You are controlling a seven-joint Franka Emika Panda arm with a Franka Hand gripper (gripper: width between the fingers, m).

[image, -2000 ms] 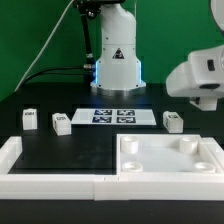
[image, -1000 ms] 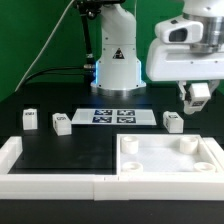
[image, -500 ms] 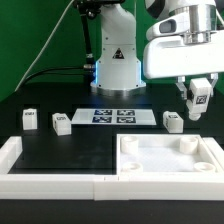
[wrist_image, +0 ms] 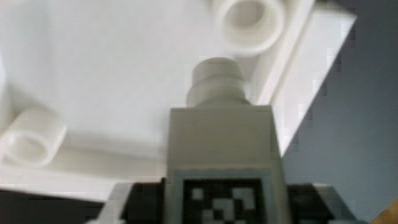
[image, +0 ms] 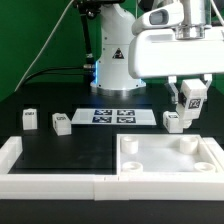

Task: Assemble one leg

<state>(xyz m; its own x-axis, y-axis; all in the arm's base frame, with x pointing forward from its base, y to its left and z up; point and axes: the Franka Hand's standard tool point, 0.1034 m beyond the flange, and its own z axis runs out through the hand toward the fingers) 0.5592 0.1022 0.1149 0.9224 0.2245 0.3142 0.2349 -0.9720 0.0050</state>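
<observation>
While the end effector [image: 193,100] hangs over the worktop [image: 70,145] on the exterior view's right, it is pinching the leg [image: 194,96], so the task's part is off the surface and in the grip, with its marker tag facing the exterior camera. In the wrist view the block sits squarely between the two dark finger pieces. Its long axis runs straight out from the end effector, and the narrower round peg [wrist_image: 217,78] leads.

The coming move turns on how that peg lies relative to the white tray [image: 165,182]. In the wrist view the peg tip hovers over the tray's inner floor. The nearest corner socket [wrist_image: 249,22] lies further along the same line as the leg's axis, not yet under the tip. I judge that the leg must travel along its own pointing direction and come down before the peg can enter.

A loose leg [image: 172,121] stands on the worktop just below the held one, toward the exterior view's left. The fingers clear it. The marker board [image: 113,115] lies well apart.
</observation>
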